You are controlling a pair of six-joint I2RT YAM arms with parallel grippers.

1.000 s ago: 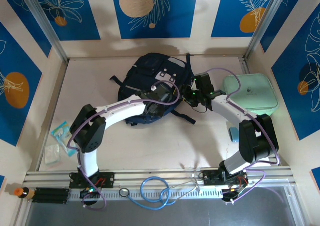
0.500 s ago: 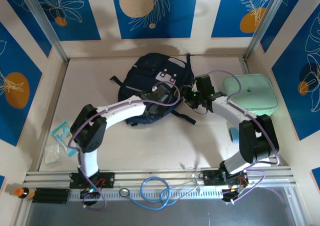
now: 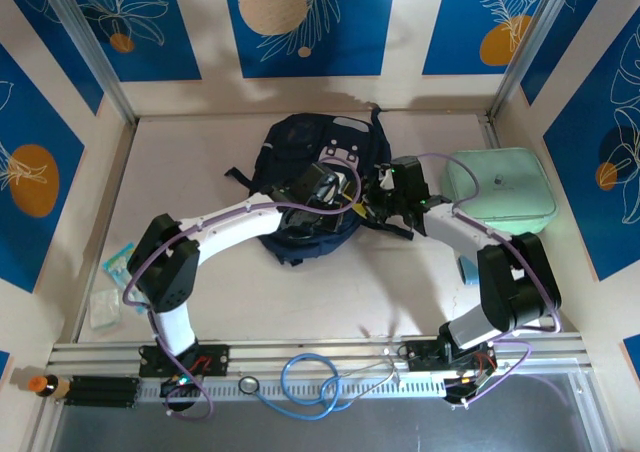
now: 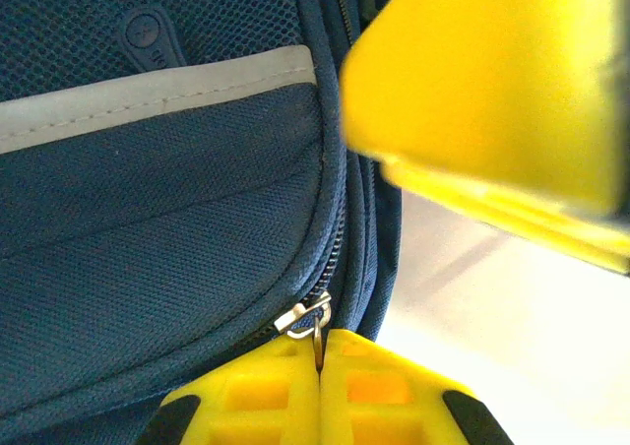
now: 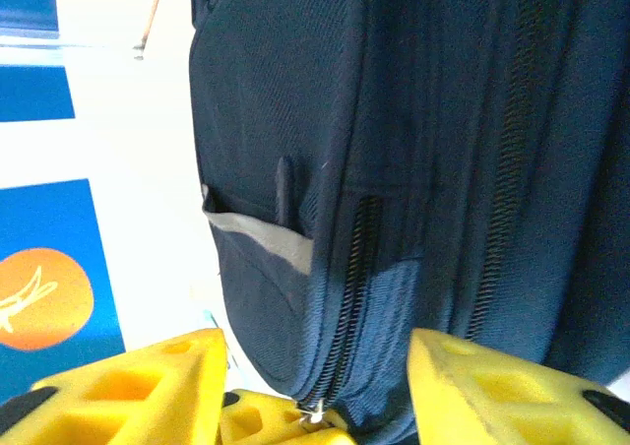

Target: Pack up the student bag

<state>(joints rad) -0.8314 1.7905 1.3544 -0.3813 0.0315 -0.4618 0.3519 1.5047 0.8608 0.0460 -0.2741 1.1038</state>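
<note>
We look down on the table [image 3: 170, 162] from above and behind. Both wrist views share the student bag [image 4: 148, 219], close up.

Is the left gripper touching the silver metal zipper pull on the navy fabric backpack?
Touching. Left wrist view: left gripper pinches the silver zipper pull on the backpack.

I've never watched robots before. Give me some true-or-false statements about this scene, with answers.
1. The left gripper is shut on the zipper pull of the student bag. True.
2. The right gripper is clamped shut. False: its fingers stand apart, astride the bag's edge.
3. The mint-green case lies inside the bag. False: it lies on the table, right of the bag.
4. Small packets lie near the table's left edge. True.
</note>
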